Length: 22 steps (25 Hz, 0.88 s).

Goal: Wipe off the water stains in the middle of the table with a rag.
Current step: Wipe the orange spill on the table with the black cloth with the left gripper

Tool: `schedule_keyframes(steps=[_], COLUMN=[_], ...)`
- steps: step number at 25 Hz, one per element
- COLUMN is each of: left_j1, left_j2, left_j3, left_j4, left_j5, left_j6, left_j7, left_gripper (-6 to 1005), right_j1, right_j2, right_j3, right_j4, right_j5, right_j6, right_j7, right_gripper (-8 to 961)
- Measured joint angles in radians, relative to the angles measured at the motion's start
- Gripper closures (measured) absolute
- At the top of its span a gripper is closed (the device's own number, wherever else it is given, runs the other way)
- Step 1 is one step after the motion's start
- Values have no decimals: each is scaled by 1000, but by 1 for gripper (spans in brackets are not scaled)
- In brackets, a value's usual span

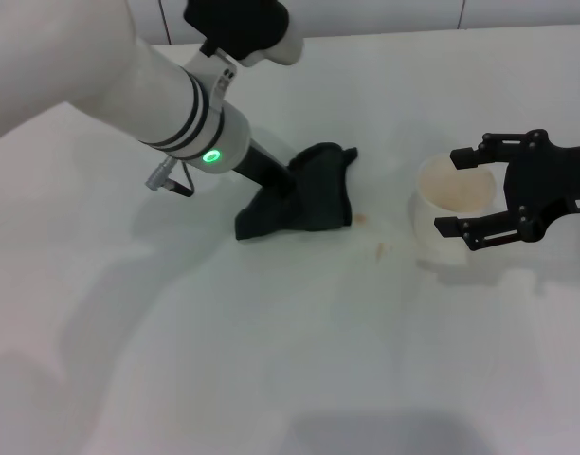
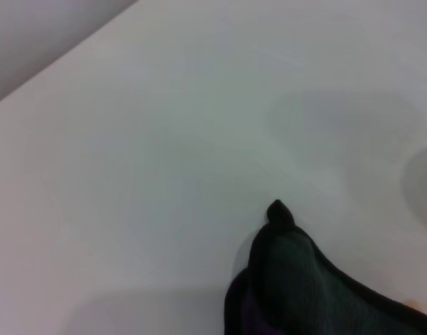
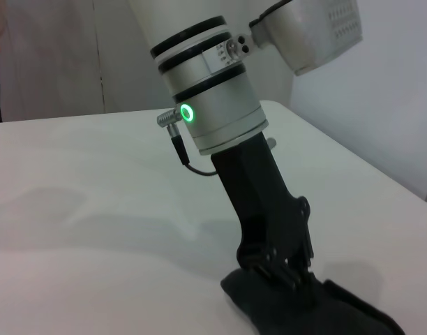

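Observation:
The dark green-black rag (image 1: 314, 194) lies crumpled on the white table (image 1: 271, 360), near its middle. My left gripper (image 1: 274, 192) reaches down from the upper left and is shut on the rag's left part, pressing it to the surface. The right wrist view shows this gripper (image 3: 280, 269) pinching the rag (image 3: 325, 310). Small orange water stains (image 1: 361, 219) sit just right of the rag, with a fainter mark (image 1: 380, 250) below. The rag's pointed corner (image 2: 278, 209) shows in the left wrist view. My right gripper (image 1: 463, 194) hovers open at the right, its fingers either side of a pale cup.
A pale translucent cup (image 1: 448, 213) stands right of the stains, between the right gripper's fingers. The table's far edge (image 1: 442, 31) meets a wall at the back. Bare white surface stretches across the front and left.

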Motion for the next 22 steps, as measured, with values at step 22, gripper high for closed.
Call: schedule_keyframes(steps=[22], left_j1=[2], left_j2=[-6], left_j3=[191], left_j4=[48], left_j5=[-60], left_j6=[-60], left_j7=[88], left_gripper=[907], right_j1=[2], right_j2=[0], right_j3=[-4], right_j4=[0], right_j5=[1], right_j6=[1], right_j7=[0], right_gripper=[80])
